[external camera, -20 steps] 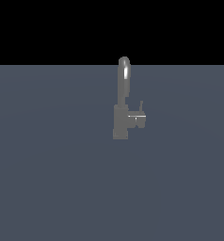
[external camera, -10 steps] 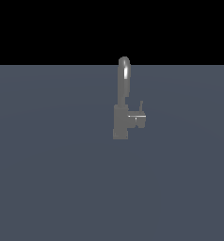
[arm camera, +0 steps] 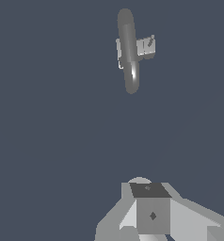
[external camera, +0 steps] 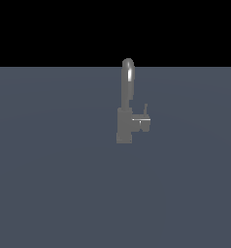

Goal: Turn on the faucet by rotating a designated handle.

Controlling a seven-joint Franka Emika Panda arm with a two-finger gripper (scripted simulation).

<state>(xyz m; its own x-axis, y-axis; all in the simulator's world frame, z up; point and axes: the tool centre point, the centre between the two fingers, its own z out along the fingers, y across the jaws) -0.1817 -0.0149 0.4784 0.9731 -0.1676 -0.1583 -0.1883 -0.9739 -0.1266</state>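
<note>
Dull grey metal faucet with tall arched spout (external camera: 125, 116) stands mid-desk, its stubby grey side handle with upright pin (external camera: 142, 119) jutting horizontally toward the exterior view's right, well apart from the pincer (arm camera: 149, 212), whose jaw state I can't tell.

bare simulated scene, grey floor (external camera: 49, 193), black backdrop (external camera: 49, 29)

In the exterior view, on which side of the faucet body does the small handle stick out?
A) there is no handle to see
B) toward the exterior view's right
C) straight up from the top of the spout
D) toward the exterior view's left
B: the handle sticks out from the faucet body toward the exterior view's right, with its thin pin standing upright at its end.
</note>
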